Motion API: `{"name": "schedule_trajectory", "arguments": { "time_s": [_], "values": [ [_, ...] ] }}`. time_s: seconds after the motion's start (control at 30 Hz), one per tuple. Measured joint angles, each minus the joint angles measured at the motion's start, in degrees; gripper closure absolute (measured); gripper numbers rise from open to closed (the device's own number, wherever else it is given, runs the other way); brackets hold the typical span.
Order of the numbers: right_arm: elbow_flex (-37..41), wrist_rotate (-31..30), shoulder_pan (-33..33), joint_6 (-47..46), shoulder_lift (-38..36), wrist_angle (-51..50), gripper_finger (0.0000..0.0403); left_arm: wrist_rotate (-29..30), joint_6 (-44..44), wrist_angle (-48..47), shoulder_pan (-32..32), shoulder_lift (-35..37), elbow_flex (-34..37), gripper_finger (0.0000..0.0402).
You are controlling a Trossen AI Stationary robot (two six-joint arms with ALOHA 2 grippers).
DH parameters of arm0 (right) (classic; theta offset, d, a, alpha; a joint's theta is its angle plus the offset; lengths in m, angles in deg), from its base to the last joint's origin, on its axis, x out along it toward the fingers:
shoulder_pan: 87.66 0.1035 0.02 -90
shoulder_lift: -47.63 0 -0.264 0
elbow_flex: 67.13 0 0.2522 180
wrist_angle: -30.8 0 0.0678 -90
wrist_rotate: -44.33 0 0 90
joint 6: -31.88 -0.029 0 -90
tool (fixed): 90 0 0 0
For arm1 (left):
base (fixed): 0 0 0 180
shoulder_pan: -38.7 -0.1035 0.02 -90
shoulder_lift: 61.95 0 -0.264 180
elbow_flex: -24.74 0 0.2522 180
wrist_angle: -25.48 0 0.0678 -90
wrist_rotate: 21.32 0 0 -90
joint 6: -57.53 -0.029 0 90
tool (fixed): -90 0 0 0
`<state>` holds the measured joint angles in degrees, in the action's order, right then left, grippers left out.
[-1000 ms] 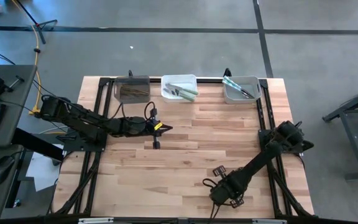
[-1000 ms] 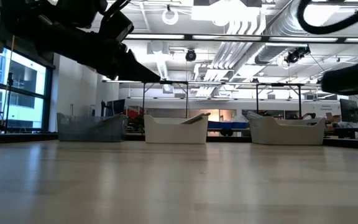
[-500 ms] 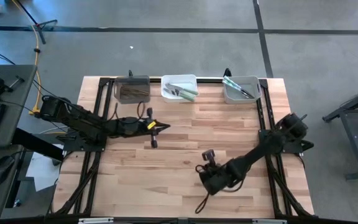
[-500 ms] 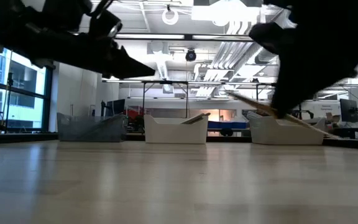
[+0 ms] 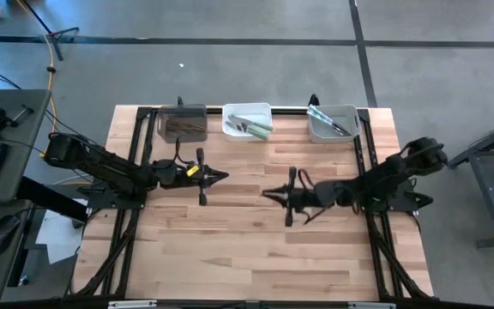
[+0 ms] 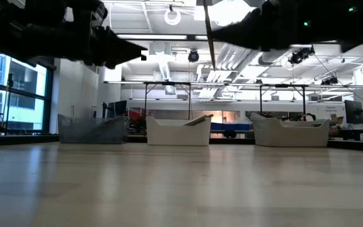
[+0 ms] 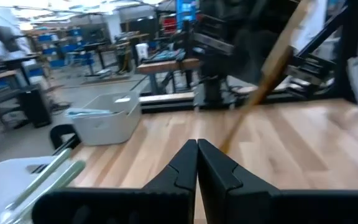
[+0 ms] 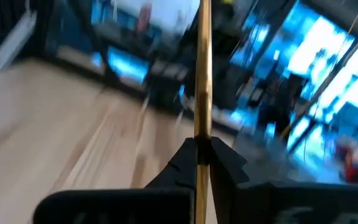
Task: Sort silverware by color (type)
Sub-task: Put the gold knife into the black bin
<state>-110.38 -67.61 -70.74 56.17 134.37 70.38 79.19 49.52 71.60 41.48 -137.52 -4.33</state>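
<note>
Both arms reach level across the surface (image 5: 256,240) toward each other, tips well apart. The left gripper (image 5: 221,177) points toward 3 o'clock from the left edge, its jaws clenched on nothing. The right gripper (image 5: 268,194) points toward 9 o'clock near the middle of the surface, its jaws grasping a thin brown piece of silverware (image 8: 202,68), held well above the wood and standing nearly upright in the low view.

From above that piece is barely visible at the right gripper's tip; what kind of piece it is cannot be told, and its ends are cut off in the right wrist view. At 12 o'clock sit three bins: the dark bin (image 5: 182,123) with brownish pieces barely visible, the white bin (image 5: 248,121) holding pale green pieces, the grey bin (image 5: 334,123) holding light blue ones.

A second ago the right arm lay folded toward 5 o'clock with its gripper low near the front edge; it has swung up to the centre. The left gripper has drawn back slightly toward 9 o'clock.
</note>
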Motion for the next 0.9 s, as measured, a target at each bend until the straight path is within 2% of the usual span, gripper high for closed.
{"name": "schedule_trajectory", "arguments": {
  "time_s": [0.1, 0.3, 0.53, 0.8, 0.9],
  "values": [
    [1.07, 5.67, -4.00, 1.33, -0.03, 7.40, 0.0403, -1.96, 1.49, 0.04, 0.22, -0.68, -1.93, 0.0384],
    [-0.72, 13.68, -8.49, 2.66, -0.03, 11.96, 0.0403, -2.52, 1.90, -4.33, 1.75, -2.78, -8.90, 0.0317],
    [-2.63, 16.52, -10.28, 3.22, -0.03, 15.04, 0.0403, -2.32, 0.95, -12.35, 1.35, -3.65, -17.34, 0.0248],
    [-4.21, 17.71, -10.24, 4.14, -0.03, 15.13, 0.0403, -5.78, 0.28, -21.15, 0.50, -3.67, -22.94, 0.0246],
    [-4.59, 17.77, -10.46, 4.26, -0.03, 15.13, 0.0403, -5.96, -0.55, -21.09, 0.50, -3.67, -24.38, 0.0253]
  ]
}}
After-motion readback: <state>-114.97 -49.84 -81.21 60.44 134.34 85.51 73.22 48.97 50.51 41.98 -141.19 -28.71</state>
